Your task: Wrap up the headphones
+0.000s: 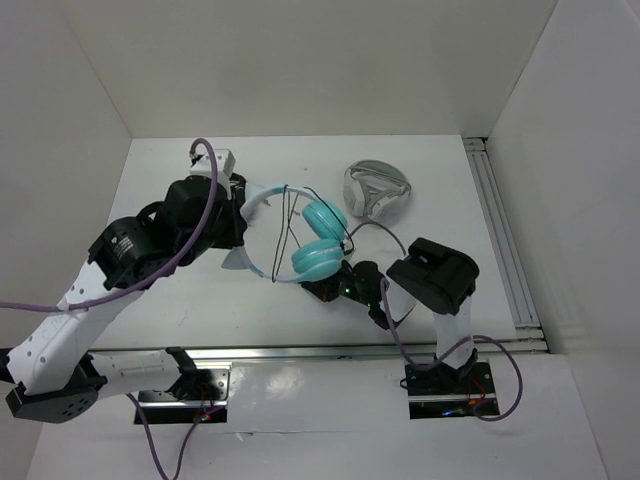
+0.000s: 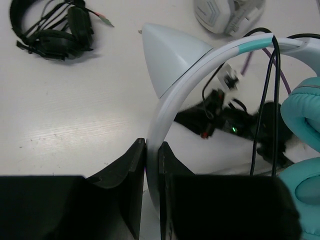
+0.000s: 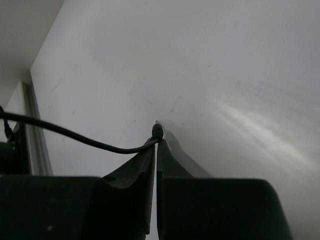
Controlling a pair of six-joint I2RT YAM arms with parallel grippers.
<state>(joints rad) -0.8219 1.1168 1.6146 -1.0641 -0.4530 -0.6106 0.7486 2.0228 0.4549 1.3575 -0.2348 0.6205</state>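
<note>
Clamping the white headband [image 2: 170, 100] of the headphones [image 1: 300, 240], the left gripper [image 2: 152, 150] holds them over the middle of the table [image 1: 450, 200], teal cups [image 1: 322, 240] toward the right. The right gripper [image 3: 156, 142] is pinched tight on the plug [image 3: 157, 131] end of the thin black cable [image 3: 75, 135]. That tip hold looks slight; a hard pull could slip the plug free or drag off what is already over the band. White-grey headphones [image 1: 375, 190] lie just beyond, far right, and side walls [image 1: 560, 200] limit wide swings

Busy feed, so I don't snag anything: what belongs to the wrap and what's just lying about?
Job: teal headphones, headband clamped in left jaws; their black cable, end pinched in right jaws.
Lying about: all-black headphones; white-grey headphones.
</note>
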